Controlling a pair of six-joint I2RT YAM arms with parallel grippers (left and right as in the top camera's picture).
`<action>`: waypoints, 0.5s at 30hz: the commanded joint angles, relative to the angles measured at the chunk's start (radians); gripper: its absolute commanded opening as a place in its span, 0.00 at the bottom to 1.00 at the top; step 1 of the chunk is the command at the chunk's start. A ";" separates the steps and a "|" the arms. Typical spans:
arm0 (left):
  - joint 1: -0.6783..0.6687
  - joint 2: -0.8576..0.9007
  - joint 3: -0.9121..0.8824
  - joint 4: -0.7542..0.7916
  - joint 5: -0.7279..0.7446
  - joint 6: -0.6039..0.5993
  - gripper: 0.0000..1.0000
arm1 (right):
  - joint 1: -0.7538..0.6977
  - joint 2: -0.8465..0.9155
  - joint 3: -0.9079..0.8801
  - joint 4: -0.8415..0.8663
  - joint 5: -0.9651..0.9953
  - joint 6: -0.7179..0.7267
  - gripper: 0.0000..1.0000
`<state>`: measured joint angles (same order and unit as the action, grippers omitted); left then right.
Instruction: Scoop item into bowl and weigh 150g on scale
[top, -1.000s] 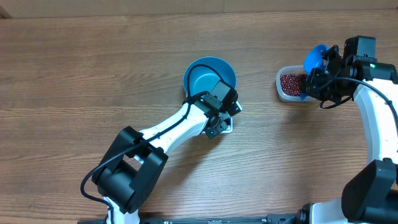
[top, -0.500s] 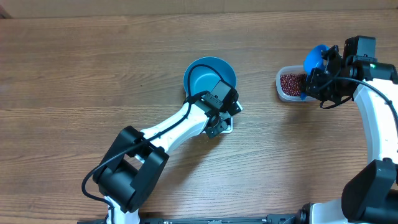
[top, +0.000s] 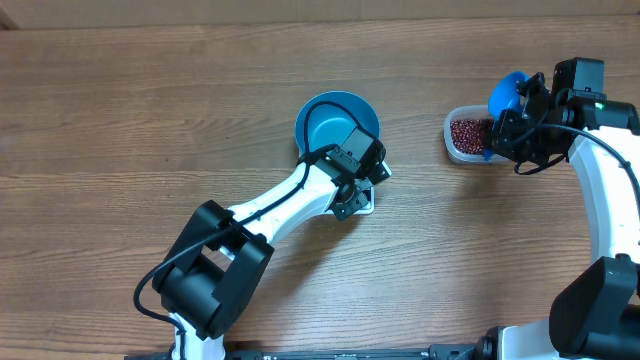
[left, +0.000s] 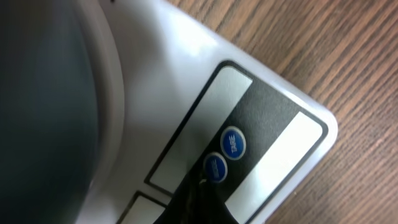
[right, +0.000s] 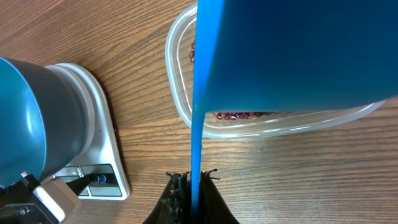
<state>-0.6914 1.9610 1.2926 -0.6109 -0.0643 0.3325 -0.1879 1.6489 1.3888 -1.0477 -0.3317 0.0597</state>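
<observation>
Check the tub (top: 452, 146) at right: it holds the beans (top: 468, 131). The bowl (top: 335, 120) sits on the scale (left: 186, 81); its visible inside is bare blue. R gripper (right: 191, 186) is clamped on the scoop (top: 505, 92) handle, cup raised at the tub's edge, near the beans. L gripper (left: 198, 198) is closed with nothing in it, tip at the scale's blue buttons (left: 233, 142), well apart from the beans.
</observation>
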 joint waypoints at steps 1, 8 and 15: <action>0.008 0.025 0.043 -0.061 0.036 -0.030 0.04 | 0.003 -0.002 0.005 0.003 0.010 0.004 0.05; 0.008 -0.088 0.198 -0.238 0.080 -0.030 0.04 | 0.003 -0.002 0.005 0.003 0.010 0.004 0.04; 0.015 -0.162 0.240 -0.421 0.080 -0.048 0.04 | 0.003 -0.002 0.005 0.002 0.010 0.004 0.04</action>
<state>-0.6910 1.8236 1.5181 -0.9676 0.0048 0.3065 -0.1883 1.6489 1.3888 -1.0481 -0.3313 0.0597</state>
